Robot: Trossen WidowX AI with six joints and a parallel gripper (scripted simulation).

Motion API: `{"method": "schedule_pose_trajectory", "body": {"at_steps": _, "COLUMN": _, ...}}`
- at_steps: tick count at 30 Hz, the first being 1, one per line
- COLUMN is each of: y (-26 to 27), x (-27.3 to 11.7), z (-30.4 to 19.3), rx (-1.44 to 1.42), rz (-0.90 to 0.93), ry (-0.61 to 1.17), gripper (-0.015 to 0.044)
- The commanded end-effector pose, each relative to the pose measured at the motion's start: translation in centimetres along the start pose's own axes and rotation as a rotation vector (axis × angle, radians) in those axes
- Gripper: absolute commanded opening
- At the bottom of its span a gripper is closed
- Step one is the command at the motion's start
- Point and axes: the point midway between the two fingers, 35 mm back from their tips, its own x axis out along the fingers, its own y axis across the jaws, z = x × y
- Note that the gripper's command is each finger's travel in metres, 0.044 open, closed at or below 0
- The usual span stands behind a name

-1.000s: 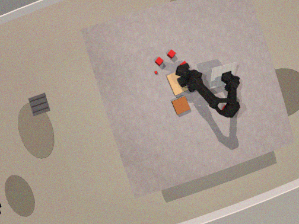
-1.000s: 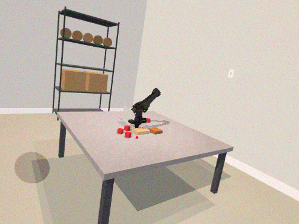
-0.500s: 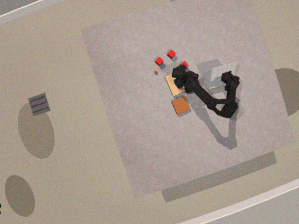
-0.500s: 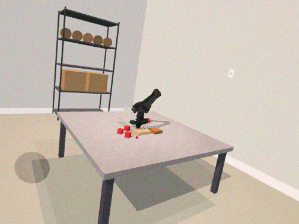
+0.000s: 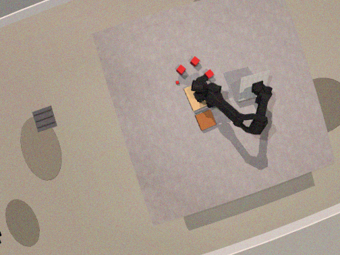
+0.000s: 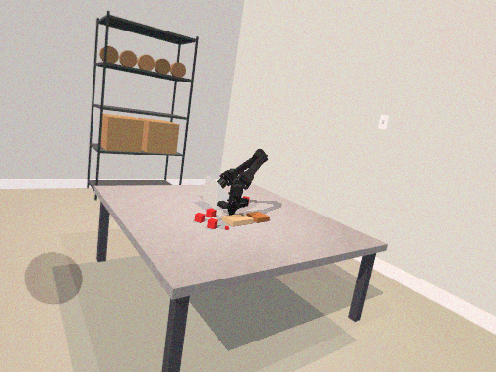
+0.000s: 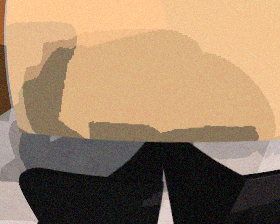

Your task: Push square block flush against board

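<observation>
The pincer is pointing down with its two black fingers closed together at the tips, and it is holding nothing. Behind the tips, a slim pale wedge is showing between the fingers in the wrist view. The fingertips are hovering or resting right by a long side of the board; whether they are actually touching it, I cannot tell.

The square block is lying flat on the tabletop, just beyond one end of the board. It is showing an orange-brown top, with a darker shadow crossing one corner in the top view. The board is lying flat too, light tan and longer than the block, with the arm covering part of it from above.

Between block and board a thin grey strip is showing from above, so the two are sitting very close but seemingly apart. Their sides facing away from the arm's base are running roughly in line. Three larger red cubes and a small red cube are sitting near the board's other end.
</observation>
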Motion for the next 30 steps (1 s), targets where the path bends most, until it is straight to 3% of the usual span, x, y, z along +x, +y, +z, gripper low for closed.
{"method": "schedule_pose_trajectory", "body": {"at_steps": 1, "y": 0.0, "x": 0.1, "z": 0.9, "rx": 0.000, "rz": 0.004, "ry": -0.005, "gripper": 0.0000}}
{"method": "schedule_pose_trajectory", "body": {"at_steps": 30, "y": -0.1, "x": 0.1, "z": -3.7, "rx": 0.002, "rz": 0.003, "ry": -0.003, "gripper": 0.0000}}
